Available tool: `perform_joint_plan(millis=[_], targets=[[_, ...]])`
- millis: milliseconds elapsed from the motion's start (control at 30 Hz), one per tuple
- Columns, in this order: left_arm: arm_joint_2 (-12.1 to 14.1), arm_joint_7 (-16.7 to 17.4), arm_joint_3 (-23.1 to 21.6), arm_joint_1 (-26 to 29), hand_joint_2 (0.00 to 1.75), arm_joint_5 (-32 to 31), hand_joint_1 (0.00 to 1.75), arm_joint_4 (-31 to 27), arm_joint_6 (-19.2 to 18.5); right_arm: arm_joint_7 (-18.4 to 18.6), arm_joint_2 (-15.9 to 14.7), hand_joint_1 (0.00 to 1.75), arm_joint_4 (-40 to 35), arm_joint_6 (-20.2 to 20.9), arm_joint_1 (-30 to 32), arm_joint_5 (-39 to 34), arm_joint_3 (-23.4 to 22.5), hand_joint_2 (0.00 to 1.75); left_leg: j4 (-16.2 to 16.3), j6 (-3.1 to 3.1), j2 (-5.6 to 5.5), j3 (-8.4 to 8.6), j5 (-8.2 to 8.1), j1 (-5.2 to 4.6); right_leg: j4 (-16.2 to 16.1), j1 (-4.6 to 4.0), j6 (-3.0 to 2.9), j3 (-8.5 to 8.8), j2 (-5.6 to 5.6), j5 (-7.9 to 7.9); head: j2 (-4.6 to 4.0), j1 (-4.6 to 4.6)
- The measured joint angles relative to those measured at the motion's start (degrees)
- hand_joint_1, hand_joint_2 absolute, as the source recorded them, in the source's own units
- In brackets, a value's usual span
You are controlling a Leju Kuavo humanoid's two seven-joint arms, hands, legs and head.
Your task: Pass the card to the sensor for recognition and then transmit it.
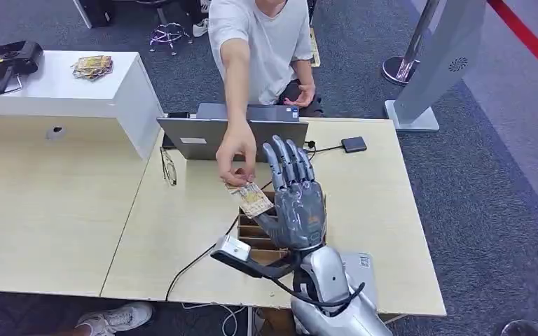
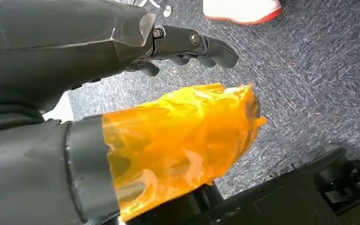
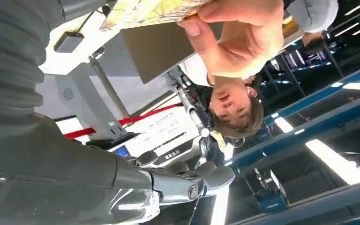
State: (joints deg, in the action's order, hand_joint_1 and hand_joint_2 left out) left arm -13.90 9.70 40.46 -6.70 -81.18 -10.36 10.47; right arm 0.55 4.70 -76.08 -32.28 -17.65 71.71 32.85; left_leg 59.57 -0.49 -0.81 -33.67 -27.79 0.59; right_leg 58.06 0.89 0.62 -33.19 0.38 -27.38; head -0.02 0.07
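My right hand point(image 1: 295, 203) is raised over the desk point(image 1: 378, 231) with its fingers straight up. The patterned card point(image 1: 252, 199) sits with its lower end between my thumb and the side of my palm. A person's hand point(image 1: 236, 150) reaches across the laptop and pinches the card's upper end. In the right wrist view the card point(image 3: 154, 9) is close up, with the person's fingers point(image 3: 234, 37) on it. My left hand point(image 2: 178, 44) hangs beside my body over the carpet and holds nothing. Its thumb point(image 2: 183, 140) is wrapped in orange tape.
A wooden compartment box point(image 1: 256, 241) lies under my right hand. Behind it stand a grey laptop point(image 1: 232, 129) and a small black sensor pad point(image 1: 354, 144) on a cable. Glasses point(image 1: 168, 168) lie left of the laptop. More cards point(image 1: 92, 66) rest on the white counter. A white kiosk point(image 1: 434, 63) stands far right.
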Motion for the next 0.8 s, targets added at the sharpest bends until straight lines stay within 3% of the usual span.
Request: perform_joint_plan(millis=[467, 500, 533, 800], targets=[[0.09, -0.90, 0.04, 0.68, 0.00, 0.98, 0.00, 0.00, 0.55, -0.74, -0.18, 0.00, -2.03, 0.17, 2.49, 0.28, -2.03, 1.75, 0.00, -0.01, 0.00, -0.01, -0.01, 0.00, 0.00, 0.00, 0.00, -0.03, 0.00, 0.00, 0.00, 0.02], [0.09, -0.94, 0.04, 0.69, 0.00, 0.98, 0.00, 0.00, 0.55, -0.79, -0.22, 0.07, -2.27, 0.18, 2.70, 0.31, -2.25, 1.75, 0.00, -0.01, 0.00, -0.02, -0.01, 0.00, 0.00, 0.00, 0.00, -0.03, 0.00, 0.00, 0.00, 0.00], [0.09, -0.96, 0.04, 0.69, 0.00, 0.98, 0.00, 0.00, 0.55, -1.05, -0.26, 1.75, -2.58, 0.17, 2.90, 0.31, -2.51, 1.75, 0.00, -0.01, 0.01, -0.02, -0.01, 0.00, 0.00, 0.00, 0.00, -0.03, 0.00, 0.00, 0.00, 0.00], [0.09, -0.98, 0.09, 0.71, 0.00, 1.14, 0.00, -0.02, 0.61, -2.19, -0.31, 1.75, -3.08, 0.15, 3.12, 0.24, -2.67, 1.75, 0.00, -0.01, 0.01, -0.01, -0.01, 0.00, 0.00, 0.00, 0.00, -0.03, 0.00, 0.00, 0.00, 0.00]])
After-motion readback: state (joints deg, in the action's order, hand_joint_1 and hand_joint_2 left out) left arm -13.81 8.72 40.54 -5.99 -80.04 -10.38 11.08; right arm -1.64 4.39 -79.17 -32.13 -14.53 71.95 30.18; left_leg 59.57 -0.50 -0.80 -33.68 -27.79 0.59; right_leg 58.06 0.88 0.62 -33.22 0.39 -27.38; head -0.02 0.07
